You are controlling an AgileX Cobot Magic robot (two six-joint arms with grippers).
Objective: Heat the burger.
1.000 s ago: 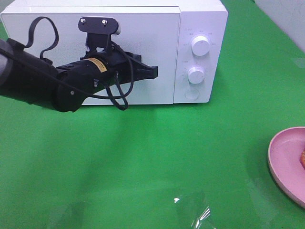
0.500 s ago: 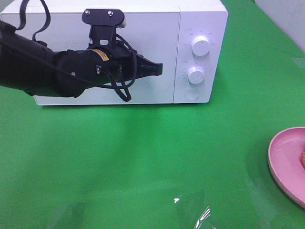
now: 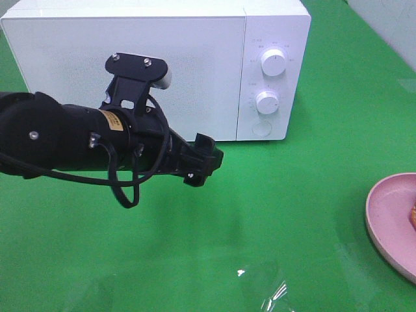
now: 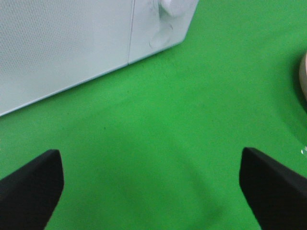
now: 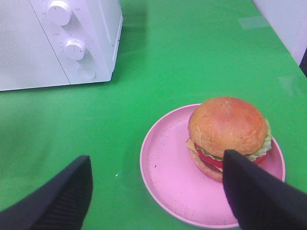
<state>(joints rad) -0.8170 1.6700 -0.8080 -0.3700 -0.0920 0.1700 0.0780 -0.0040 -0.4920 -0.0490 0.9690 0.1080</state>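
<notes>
The burger [image 5: 228, 128], a glossy brown bun over lettuce, cheese and tomato, sits on a pink plate [image 5: 175, 184] in the right wrist view. My right gripper [image 5: 156, 199] hovers above and short of the plate, open, with nothing between its dark fingers [image 5: 261, 196]. In the high view only a sliver of the burger [image 3: 413, 214] shows, at the right edge on the plate [image 3: 389, 221]. My left gripper [image 3: 205, 160] hangs over the green cloth in front of the white microwave [image 3: 162, 58]. It stands wide open and empty, fingers [image 4: 29, 191] far apart.
The microwave door is shut; two knobs [image 3: 273, 62] and a round button [image 3: 262, 128] are on its right panel. Green cloth covers the table. A shiny reflection [image 3: 276, 292] lies near the front edge. The right arm is outside the high view.
My left arm has dropped from the microwave door's right edge down to the cloth in front of it. Its gripper, shut before, now stands open. The plate and burger have not moved.
</notes>
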